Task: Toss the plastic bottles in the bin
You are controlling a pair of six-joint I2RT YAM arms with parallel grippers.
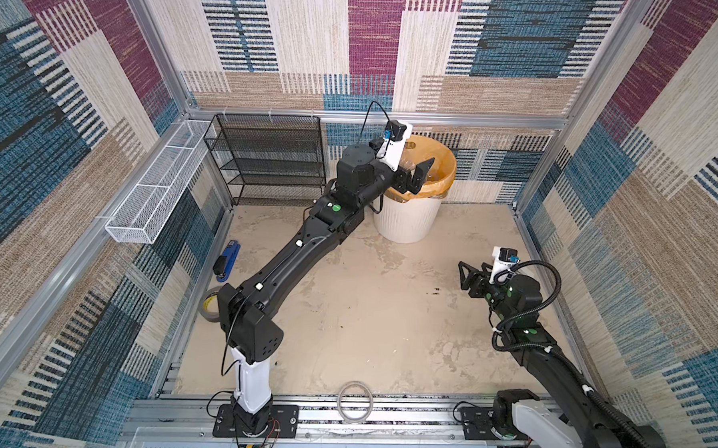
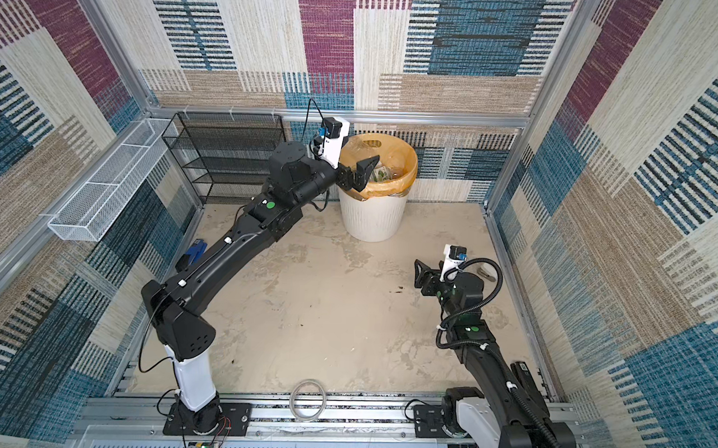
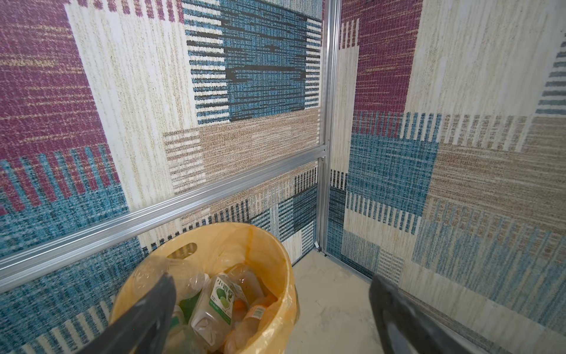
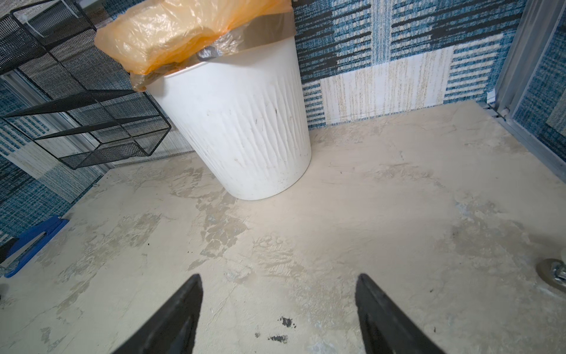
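Note:
The bin (image 1: 407, 219) (image 2: 372, 217), a white ribbed bucket with an orange-yellow liner, stands at the back of the floor. Several plastic bottles (image 3: 214, 306) (image 2: 382, 174) lie inside it, one clear with a green and white label. My left gripper (image 1: 418, 173) (image 2: 362, 169) (image 3: 272, 278) hangs over the bin's near rim (image 3: 260, 236), open, with nothing between its fingers. My right gripper (image 1: 465, 275) (image 2: 419, 273) (image 4: 278, 280) hovers open and empty over bare floor at the right, facing the bin (image 4: 242, 128). No bottle shows on the floor.
A black mesh rack (image 1: 268, 158) stands left of the bin. A white wire basket (image 1: 159, 187) hangs on the left wall. A blue stapler (image 1: 226, 261) and a grey tape roll (image 1: 210, 304) lie by the left wall. A clear ring (image 1: 355, 401) lies at the front edge.

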